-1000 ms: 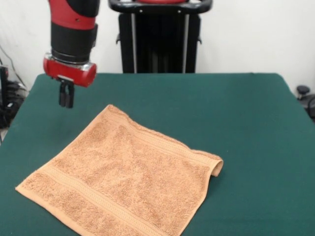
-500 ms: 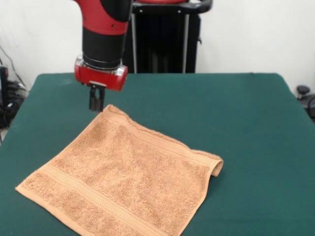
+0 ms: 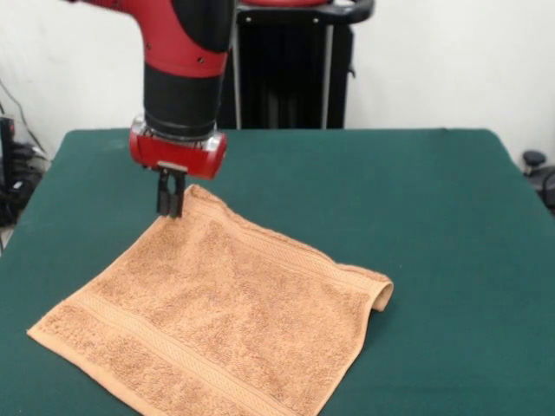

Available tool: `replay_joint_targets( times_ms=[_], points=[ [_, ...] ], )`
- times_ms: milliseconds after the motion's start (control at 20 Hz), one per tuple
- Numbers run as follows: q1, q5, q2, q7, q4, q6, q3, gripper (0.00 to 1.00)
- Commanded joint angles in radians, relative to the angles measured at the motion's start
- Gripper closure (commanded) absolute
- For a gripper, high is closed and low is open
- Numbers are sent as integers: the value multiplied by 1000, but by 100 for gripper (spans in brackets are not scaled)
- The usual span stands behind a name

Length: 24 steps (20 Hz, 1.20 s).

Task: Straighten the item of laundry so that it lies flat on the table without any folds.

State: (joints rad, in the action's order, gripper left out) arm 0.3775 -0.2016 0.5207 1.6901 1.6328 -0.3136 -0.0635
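Observation:
The item of laundry [image 3: 217, 316] is an orange-tan terry towel lying spread like a diamond on the dark green table [image 3: 416, 217]. Band stripes run near its far-right and near-left edges. Its right corner [image 3: 380, 293] is curled under in a small fold. My gripper [image 3: 169, 206] hangs from the red and black arm, tips down at the towel's far corner, several centimetres above its left edge. The fingers look close together, shut, with nothing visibly held.
A black pedestal frame [image 3: 282, 69] stands behind the table's far edge. Cables and dark gear [image 3: 13, 173] sit off the table's left side, and a small dark object [image 3: 538, 169] off its right side.
The arm swung right from the table's far left and came down, bringing the gripper to the towel's far corner. The towel has not moved.

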Motion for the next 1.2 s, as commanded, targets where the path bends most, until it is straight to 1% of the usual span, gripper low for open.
replay_joint_targets(
  times_ms=[50,100,350,550,750,950,1200],
  points=[
    [71,4,-210,55,-74,50,163,100],
    [80,-5,-214,47,-84,52,166,100],
    [103,-46,-292,43,-129,105,167,100],
    [122,-81,-318,10,-153,116,181,100],
    [150,-95,-360,10,-162,141,191,100],
    [195,-125,-402,-18,-171,161,211,100],
    [235,-169,-421,-5,-156,197,205,100]
  ],
)
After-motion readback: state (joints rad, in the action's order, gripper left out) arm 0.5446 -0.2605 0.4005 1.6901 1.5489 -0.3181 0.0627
